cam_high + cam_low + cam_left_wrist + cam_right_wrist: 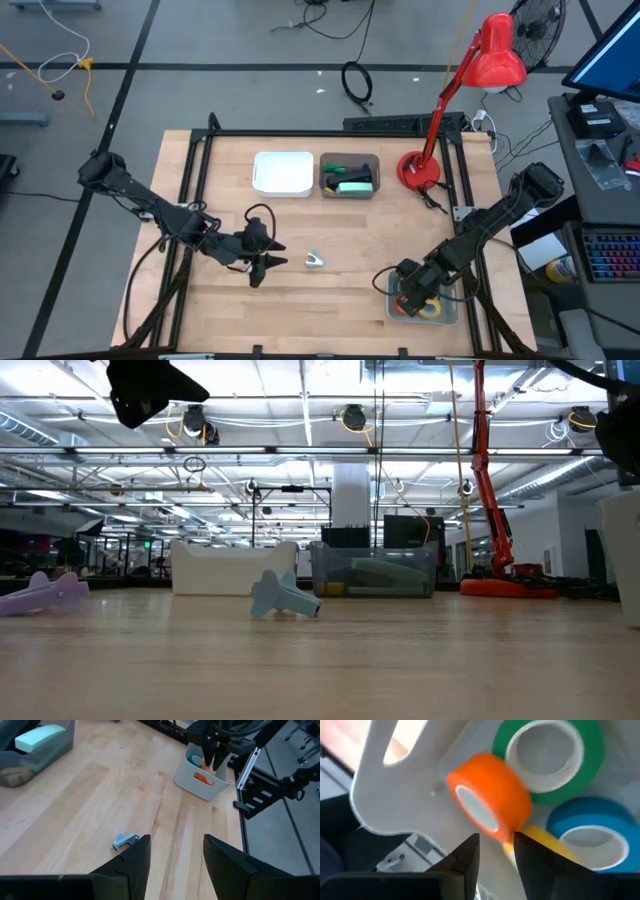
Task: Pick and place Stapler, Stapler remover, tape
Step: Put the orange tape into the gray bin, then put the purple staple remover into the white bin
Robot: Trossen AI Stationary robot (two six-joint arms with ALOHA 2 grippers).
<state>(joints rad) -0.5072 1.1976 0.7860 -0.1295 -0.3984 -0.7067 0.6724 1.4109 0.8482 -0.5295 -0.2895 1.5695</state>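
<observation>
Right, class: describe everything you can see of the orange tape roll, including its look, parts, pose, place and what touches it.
The orange tape roll is a small ring of bright orange tape wound on a pale core. It looks smooth and slightly glossy. It sits tilted, core opening facing partly sideways, inside the pale bin at the table's front right. It leans over the yellow roll, with the green roll and blue roll beside it. The right gripper hangs just above it, fingers apart; whether they touch it cannot be told.

pale blue staple remover (283, 596) lying mid-table | white bin (232, 568) and clear bin (376, 570) behind | red lamp (497, 510) right
</observation>
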